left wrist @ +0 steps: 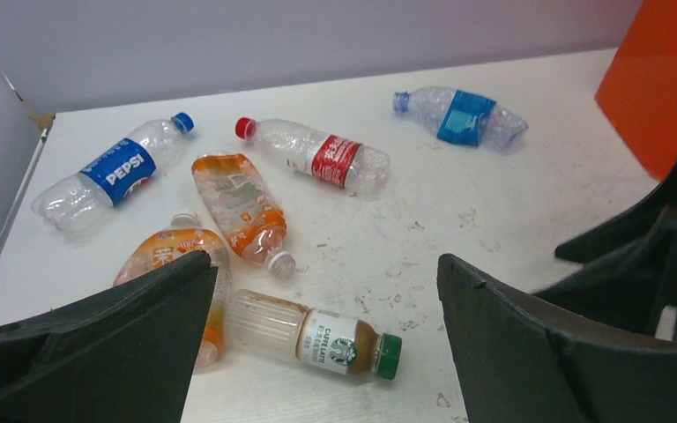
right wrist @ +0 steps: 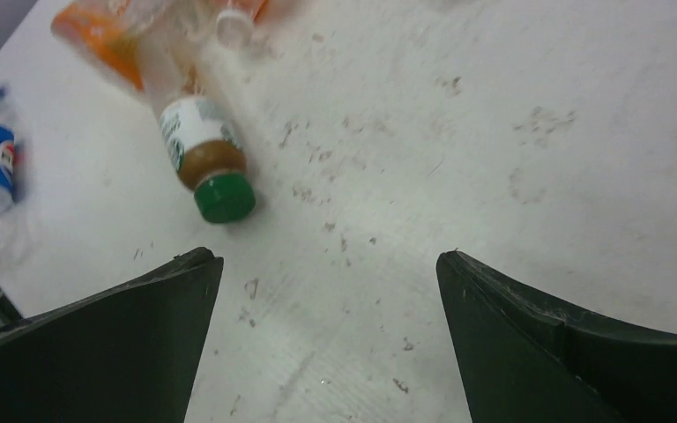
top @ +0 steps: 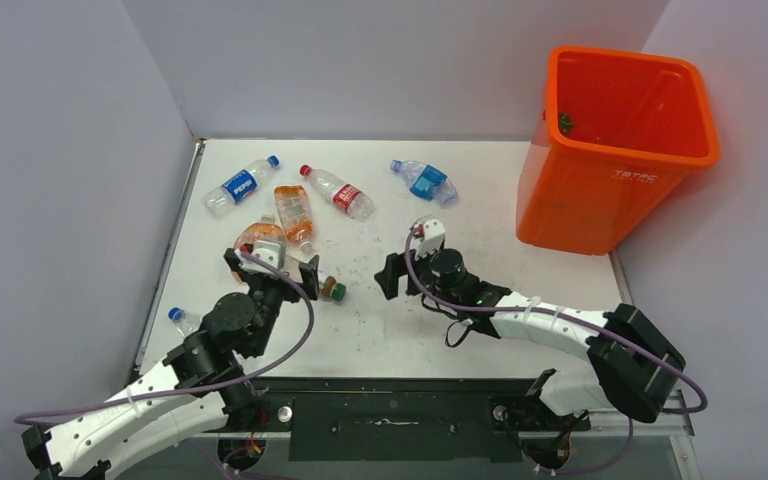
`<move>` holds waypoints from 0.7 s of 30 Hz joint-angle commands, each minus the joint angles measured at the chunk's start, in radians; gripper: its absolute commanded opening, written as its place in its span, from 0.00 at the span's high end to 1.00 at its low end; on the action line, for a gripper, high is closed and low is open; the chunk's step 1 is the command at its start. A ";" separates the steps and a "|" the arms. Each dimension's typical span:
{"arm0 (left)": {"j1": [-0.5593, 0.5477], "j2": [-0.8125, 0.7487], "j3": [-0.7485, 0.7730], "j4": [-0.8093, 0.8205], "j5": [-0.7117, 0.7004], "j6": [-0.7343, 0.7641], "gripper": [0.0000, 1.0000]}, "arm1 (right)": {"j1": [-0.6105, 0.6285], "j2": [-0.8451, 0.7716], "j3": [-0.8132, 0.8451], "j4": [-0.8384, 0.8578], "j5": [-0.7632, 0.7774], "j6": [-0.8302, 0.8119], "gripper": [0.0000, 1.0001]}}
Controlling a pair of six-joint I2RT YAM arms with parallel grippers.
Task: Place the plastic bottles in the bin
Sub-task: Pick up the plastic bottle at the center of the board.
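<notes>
Left gripper [top: 272,268] first: held high, jaws wide apart, nothing between them, and my read is it's lined up for the coffee bottle [left wrist: 317,335]. That one lies on its side just ahead and below, green cap pointing right, brown dregs at the neck, the easiest reach going. Back to the gripper's left, beside the arm, sits a small bottle [top: 182,320] with a blue cap. Just past the coffee bottle are two squashed orange bottles [left wrist: 242,211], the nearer one partly hidden by the gripper. Further ahead and left is the Pepsi bottle [left wrist: 106,172], clear with a blue cap. Straight ahead lies the red-label bottle [left wrist: 317,154], crinkled, red cap. Far ahead and right is the blue-label bottle [left wrist: 463,119], badly crushed.

Over to the right gripper [right wrist: 326,260]: jaws spread too, empty, bare table [top: 500,200] beneath, coffee bottle ahead to its left. The two look like they're facing the same target!

The bin [top: 610,190] stands upright, well apart from both grippers at the far right corner. With seven bottles on the table, plenty is left to do
</notes>
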 commanded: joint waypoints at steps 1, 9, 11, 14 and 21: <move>-0.012 -0.095 -0.025 0.152 -0.017 0.130 0.04 | 0.045 0.077 -0.067 0.280 -0.221 0.001 0.02; -0.013 -0.094 -0.047 0.174 0.033 0.143 0.04 | 0.136 0.344 0.020 0.385 -0.240 -0.112 0.10; -0.014 -0.081 -0.042 0.168 0.038 0.139 0.04 | 0.140 0.400 0.045 0.408 -0.212 -0.115 0.10; -0.015 -0.064 -0.037 0.159 0.043 0.137 0.04 | 0.149 0.470 0.090 0.423 -0.170 -0.130 0.10; -0.015 -0.046 -0.027 0.146 0.050 0.134 0.04 | 0.152 0.599 0.214 0.384 -0.190 -0.189 0.08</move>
